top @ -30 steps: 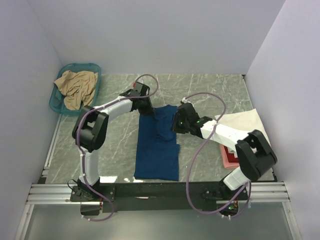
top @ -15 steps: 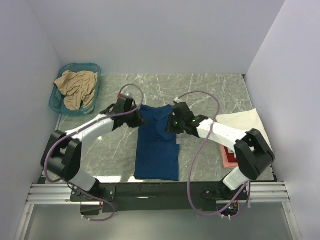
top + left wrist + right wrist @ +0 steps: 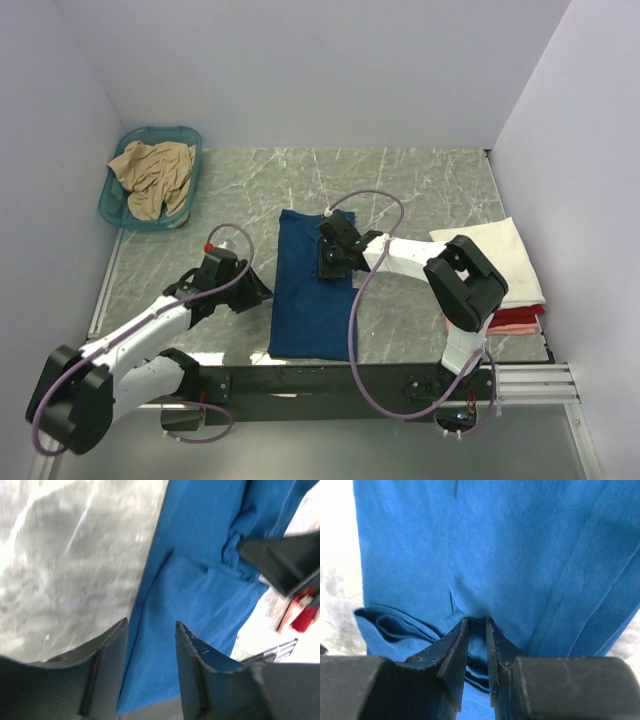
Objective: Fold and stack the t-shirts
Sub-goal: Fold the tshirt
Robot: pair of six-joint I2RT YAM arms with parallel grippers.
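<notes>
Left claw (image 3: 151, 627) gapes; right claw (image 3: 477, 625) pinched narrow.

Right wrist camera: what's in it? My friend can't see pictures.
The right hand is on the blue t-shirt with its two dark fingers slightly apart. Blue cloth fills nearly the whole picture, with pale table at the left edge.

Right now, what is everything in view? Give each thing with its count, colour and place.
blue t-shirt: one, dark blue, folded lengthwise, table centre
tan t-shirt: one, tan, crumpled in the basket
cream-white t-shirt: one, folded, top of the stack at the right edge
red and pink t-shirts: edges only, under the cream-white one; count unclear
basket: one, teal, far left corner
table: one, grey-green marble
left pincer: open, at the blue t-shirt's left edge
right pincer: slightly open, on the blue t-shirt
</notes>
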